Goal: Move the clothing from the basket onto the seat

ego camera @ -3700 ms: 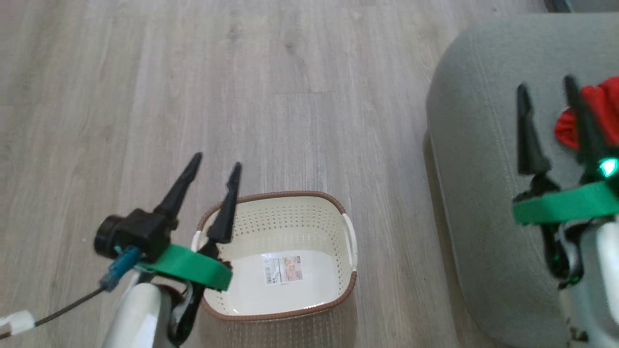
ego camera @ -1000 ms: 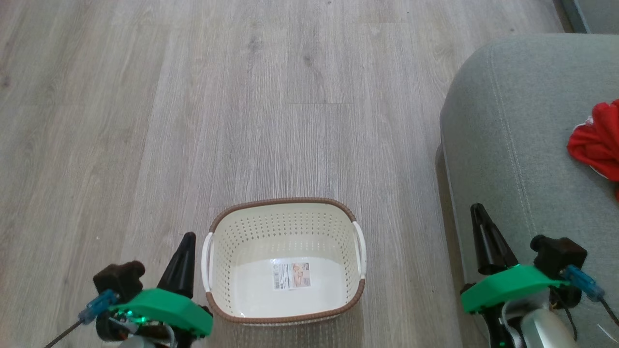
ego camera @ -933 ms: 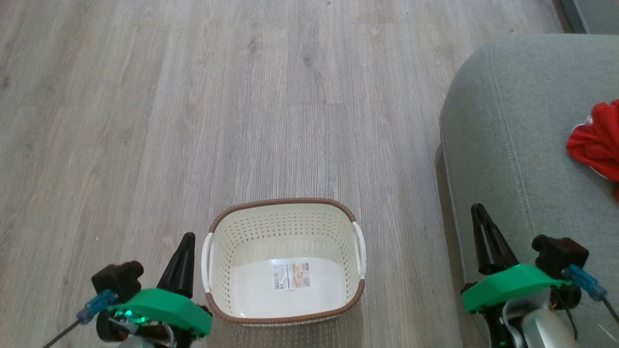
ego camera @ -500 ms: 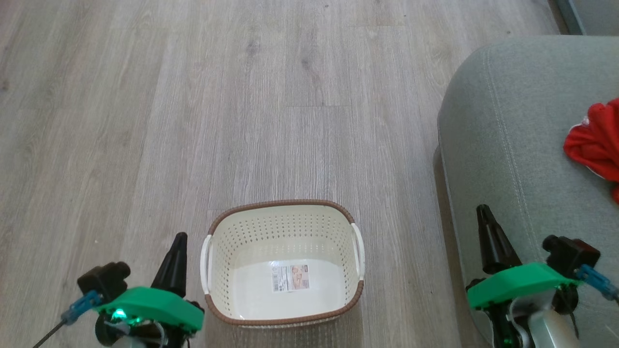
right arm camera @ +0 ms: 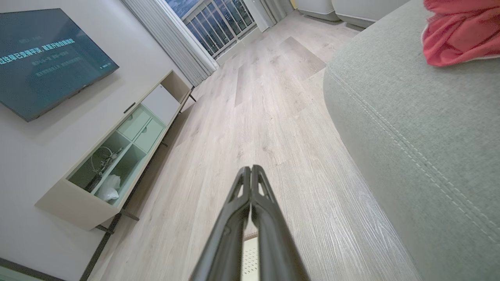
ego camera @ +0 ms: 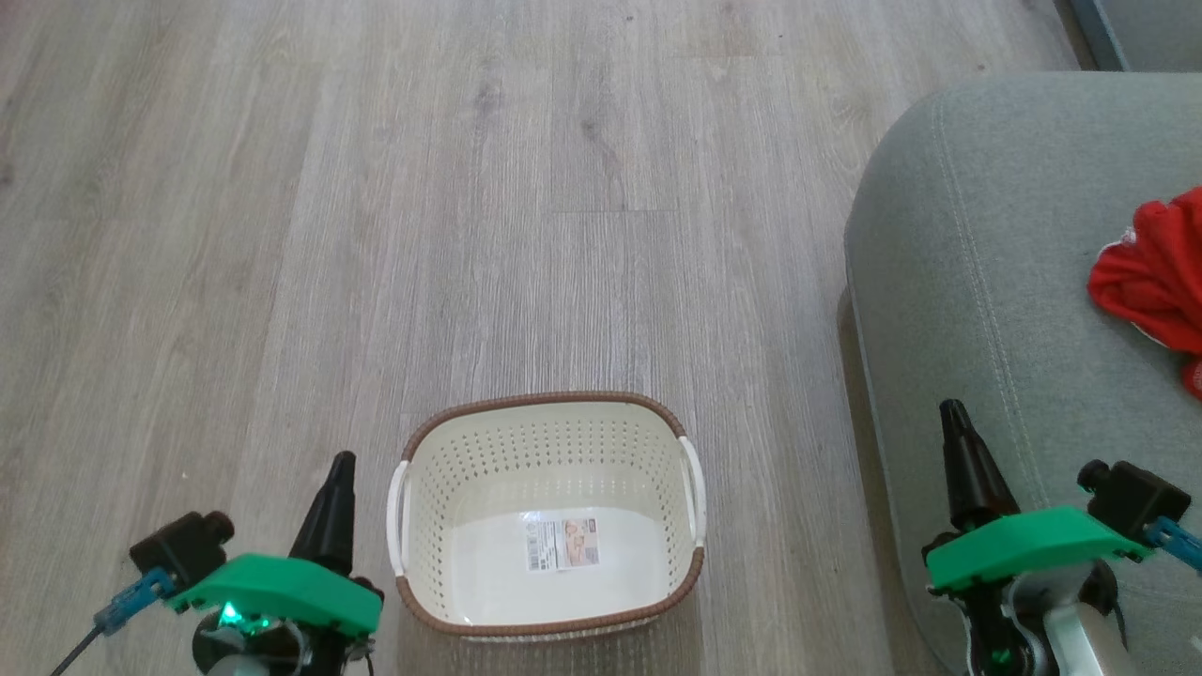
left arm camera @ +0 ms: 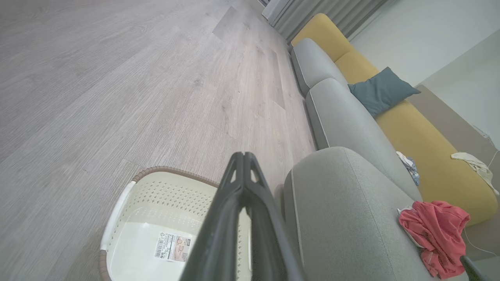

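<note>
Now that both my arms have come back low, the scene around the basket (ego camera: 554, 460) looks finished. A few seconds ago my right gripper (ego camera: 956, 418) stood spread open far to the basket's right, up against the red heap. My left gripper (ego camera: 340, 465) was also open then, over the basket's left rim. Both have since pinched fully closed with nothing between the fingers. The left one sits just beside the basket's left handle, and the right one is well off to the basket's right, above the near edge of the seat (ego camera: 977, 282).

The clothing (ego camera: 1148, 272) lies bunched on that seat, well right of the basket and farther away from me. The basket itself stands on the floor (ego camera: 470, 235) and holds nothing but the label (ego camera: 562, 543) on its base.

I judge the transfer done. Nothing is left to lift out, and drawing my arms back looks like my closing move.
</note>
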Tool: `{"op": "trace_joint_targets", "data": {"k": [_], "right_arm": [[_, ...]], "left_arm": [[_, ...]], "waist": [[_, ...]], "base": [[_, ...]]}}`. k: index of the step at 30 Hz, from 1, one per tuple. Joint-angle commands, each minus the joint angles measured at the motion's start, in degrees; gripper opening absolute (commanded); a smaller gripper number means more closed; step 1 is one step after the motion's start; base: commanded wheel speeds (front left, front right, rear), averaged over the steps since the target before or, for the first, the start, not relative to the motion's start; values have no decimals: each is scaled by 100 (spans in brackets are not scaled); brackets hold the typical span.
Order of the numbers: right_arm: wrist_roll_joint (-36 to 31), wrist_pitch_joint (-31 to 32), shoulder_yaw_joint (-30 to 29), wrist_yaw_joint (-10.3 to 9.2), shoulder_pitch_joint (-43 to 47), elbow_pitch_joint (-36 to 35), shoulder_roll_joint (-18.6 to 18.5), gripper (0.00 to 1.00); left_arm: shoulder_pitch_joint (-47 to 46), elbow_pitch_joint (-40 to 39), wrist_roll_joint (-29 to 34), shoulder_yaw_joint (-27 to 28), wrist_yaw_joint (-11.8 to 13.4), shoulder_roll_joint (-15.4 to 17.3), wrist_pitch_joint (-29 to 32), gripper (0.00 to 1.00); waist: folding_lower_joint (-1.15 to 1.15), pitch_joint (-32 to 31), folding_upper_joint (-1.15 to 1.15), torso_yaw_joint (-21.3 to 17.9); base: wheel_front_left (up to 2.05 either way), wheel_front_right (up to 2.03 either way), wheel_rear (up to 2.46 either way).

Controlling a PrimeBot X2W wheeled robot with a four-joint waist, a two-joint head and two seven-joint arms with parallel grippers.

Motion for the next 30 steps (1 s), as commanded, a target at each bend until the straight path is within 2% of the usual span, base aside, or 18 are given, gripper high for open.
{"op": "trace_joint_targets", "data": {"k": [1,30], "right_arm": [[133,55,8,0,-222,-202,-77,0],[2007,533,-167,-1,-256,-213,-93,0]], "left_arm": [[-275,-215,-112,148,-20,14,28,0],[-316,-293,-1799,439,-53,17,534,0]], "waist": [[0,-2,0,-2],[0,-95,0,-72]], "base": [[0,0,0],[0,0,0]]}}
